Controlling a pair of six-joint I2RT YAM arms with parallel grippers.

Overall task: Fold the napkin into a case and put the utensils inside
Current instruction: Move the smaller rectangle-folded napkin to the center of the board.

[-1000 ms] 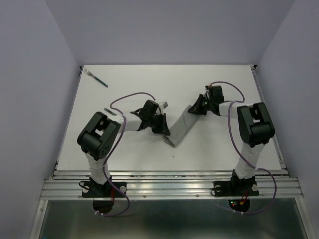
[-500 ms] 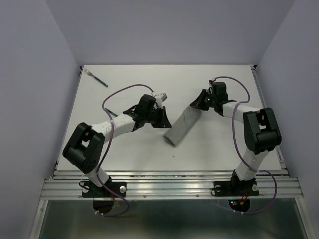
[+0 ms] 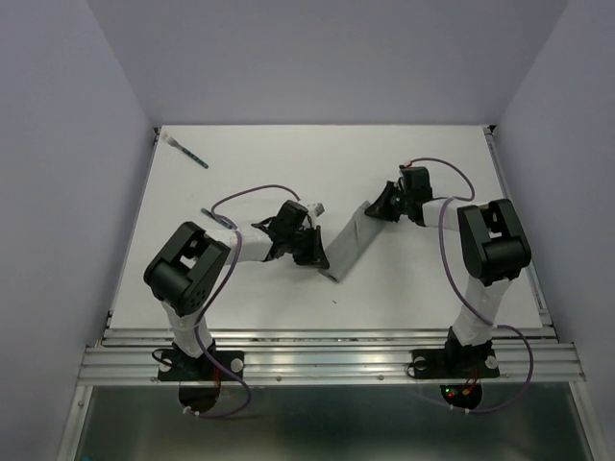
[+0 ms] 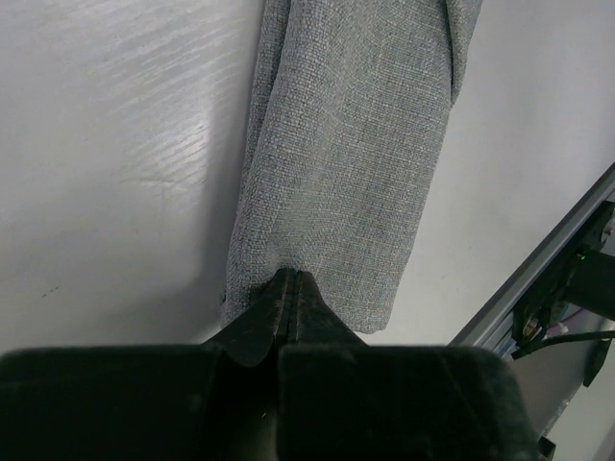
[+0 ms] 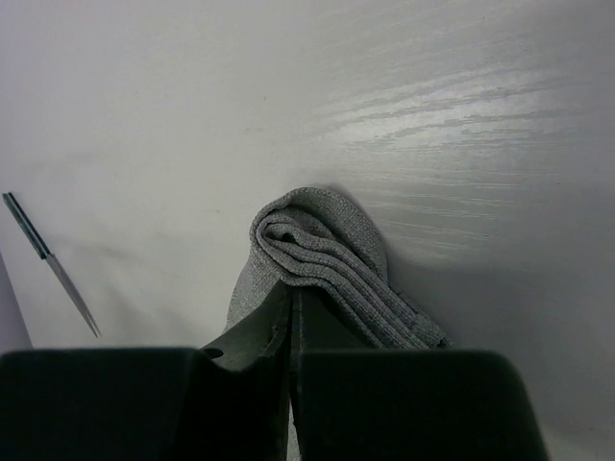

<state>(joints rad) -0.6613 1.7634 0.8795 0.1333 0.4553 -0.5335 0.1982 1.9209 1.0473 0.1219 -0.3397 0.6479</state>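
The napkin (image 3: pixel 348 240) is folded into a narrow grey strip, the case, lying slantwise mid-table. My left gripper (image 3: pixel 315 254) is shut on its near end; in the left wrist view the closed tips (image 4: pixel 291 279) press on top of the cloth. My right gripper (image 3: pixel 378 209) is shut on the far end, where layered folds (image 5: pixel 322 235) curl over the closed tips (image 5: pixel 291 288). One teal-handled utensil (image 3: pixel 190 152) lies at the far left corner. Another (image 3: pixel 219 218) lies just beyond the left forearm, partly under its cable. The knife (image 5: pixel 48 259) shows in the right wrist view.
The white table (image 3: pixel 432 288) ends at a metal rail (image 3: pixel 327 351) in front, also seen past the cloth (image 4: pixel 538 279) in the left wrist view. Purple-grey walls close in the back and sides. Purple cables (image 3: pixel 250 192) loop over both arms.
Half a second ago both arms had reached further out and the strip looked flat and smooth. Now the arms are drawn back and the strip lies about where it was a second ago.
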